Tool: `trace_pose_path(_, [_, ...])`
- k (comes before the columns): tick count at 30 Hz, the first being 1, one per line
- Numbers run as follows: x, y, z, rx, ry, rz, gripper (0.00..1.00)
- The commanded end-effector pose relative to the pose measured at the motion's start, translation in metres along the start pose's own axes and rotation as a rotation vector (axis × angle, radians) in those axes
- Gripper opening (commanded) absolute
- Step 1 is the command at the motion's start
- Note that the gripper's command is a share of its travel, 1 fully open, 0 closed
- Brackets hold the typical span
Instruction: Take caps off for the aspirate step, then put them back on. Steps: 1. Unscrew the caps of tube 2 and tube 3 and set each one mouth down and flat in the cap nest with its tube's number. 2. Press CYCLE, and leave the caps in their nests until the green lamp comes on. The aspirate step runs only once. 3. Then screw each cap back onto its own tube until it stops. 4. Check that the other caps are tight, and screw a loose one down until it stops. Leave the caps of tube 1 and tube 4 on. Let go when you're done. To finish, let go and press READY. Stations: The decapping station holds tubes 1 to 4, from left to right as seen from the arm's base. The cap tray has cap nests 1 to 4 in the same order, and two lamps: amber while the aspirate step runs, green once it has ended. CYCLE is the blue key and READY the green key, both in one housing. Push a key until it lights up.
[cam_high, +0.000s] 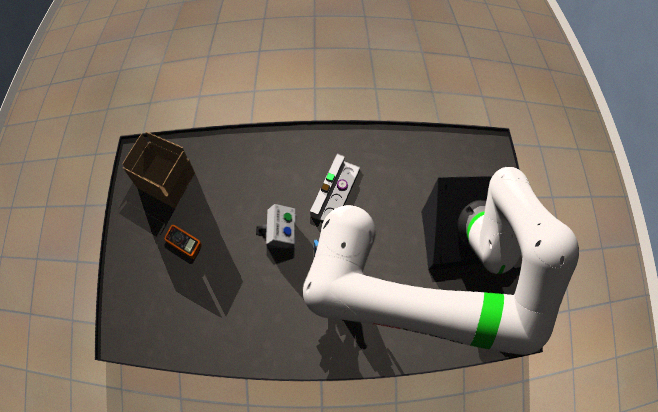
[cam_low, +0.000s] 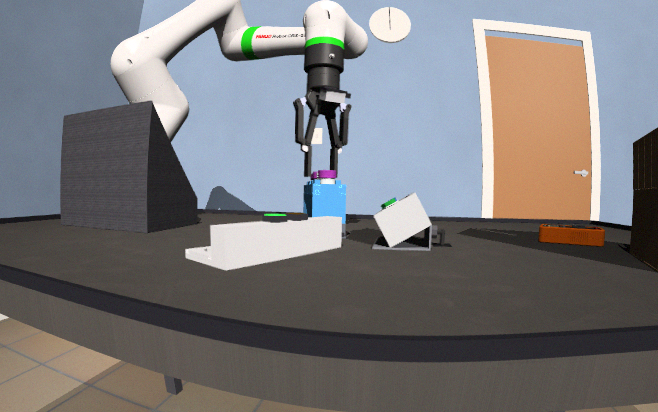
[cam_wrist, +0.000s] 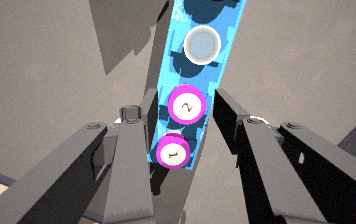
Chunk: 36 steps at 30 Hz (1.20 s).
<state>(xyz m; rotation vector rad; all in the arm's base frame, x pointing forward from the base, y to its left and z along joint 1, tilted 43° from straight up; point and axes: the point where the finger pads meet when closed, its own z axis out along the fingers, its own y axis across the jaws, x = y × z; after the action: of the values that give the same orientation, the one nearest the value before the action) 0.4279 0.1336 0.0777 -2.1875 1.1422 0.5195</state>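
Observation:
In the wrist view the blue decapping station (cam_wrist: 226, 31) (cam_low: 325, 200) runs away from me. The purple cap marked 1 (cam_wrist: 172, 152) is nearest, then the purple cap marked 2 (cam_wrist: 186, 104) (cam_low: 328, 174), both on their tubes. The tube behind them (cam_wrist: 201, 45) is uncapped, its mouth showing. My gripper (cam_wrist: 186, 102) (cam_low: 320, 170) is open, with a finger on each side of cap 2 and a gap on both sides. Another purple cap (cam_high: 343, 184) lies in a nest of the white cap tray (cam_high: 320, 200) (cam_low: 270, 242). The tray's green lamp (cam_high: 330, 176) (cam_low: 274, 215) looks bright.
The key housing (cam_high: 276, 235) (cam_low: 402, 220) with green key (cam_high: 287, 216) (cam_low: 389, 203) and blue key (cam_high: 287, 231) stands beside the tray. A cardboard box (cam_high: 157, 167) and orange multimeter (cam_high: 182, 241) (cam_low: 571, 234) lie farther off. The dark pedestal (cam_high: 442, 225) (cam_low: 120, 170) carries the arm.

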Motion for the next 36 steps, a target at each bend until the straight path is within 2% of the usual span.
trace_pose_path(1, [0.0004, 0.0000, -0.0006, 0.008, -0.006, -0.139, 0.41])
trace_pose_path(5, [0.0004, 0.0000, -0.0006, 0.008, -0.006, -0.295, 0.41])
trace_pose_path(10, [0.0004, 0.0000, -0.0006, 0.008, -0.006, -0.295, 0.41])
trace_pose_path(11, [0.0004, 0.0000, -0.0006, 0.008, -0.006, -0.295, 0.30])
trace_pose_path(25, [0.0004, 0.0001, -0.0006, 0.008, -0.006, -0.295, 0.30])
trace_pose_path(30, [0.0005, 0.0001, -0.0005, 0.008, -0.007, -0.045, 0.30])
trace_pose_path(32, [0.0005, 0.0001, -0.0005, 0.008, -0.007, -0.045, 0.30])
trace_pose_path(36, [0.0005, 0.0001, -0.0005, 0.007, -0.008, 0.155, 0.30])
